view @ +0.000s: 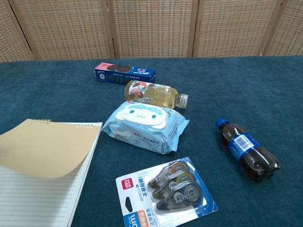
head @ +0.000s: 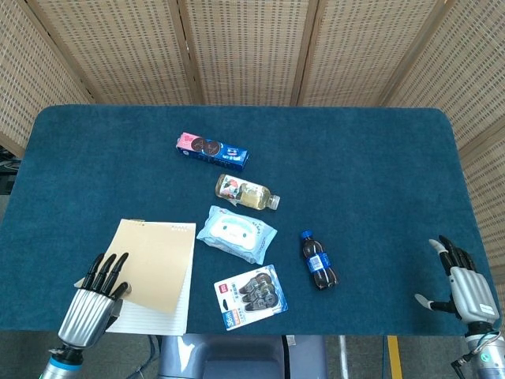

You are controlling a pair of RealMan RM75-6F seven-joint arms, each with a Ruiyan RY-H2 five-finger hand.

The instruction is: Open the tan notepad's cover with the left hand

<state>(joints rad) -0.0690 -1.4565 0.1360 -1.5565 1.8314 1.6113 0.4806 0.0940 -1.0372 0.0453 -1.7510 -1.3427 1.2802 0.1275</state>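
Cover [view: 45, 149] of tan notepad [head: 155, 276] is bending, thin & floppy; left hand [head: 93, 296] is pinching its free corner, lifting w/ care.

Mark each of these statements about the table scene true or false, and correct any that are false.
1. The tan notepad's cover is partly lifted, showing lined pages. True.
2. The cola bottle stands upright. False: it lies on its side on the table.
3. The wet wipes pack lies between the tea bottle and the correction tape pack. True.
4. The right hand holds the cookie box. False: it holds nothing, fingers apart, near the table's right front corner; the cookie box lies far from it.
5. The left hand is at the notepad's near left corner. True.
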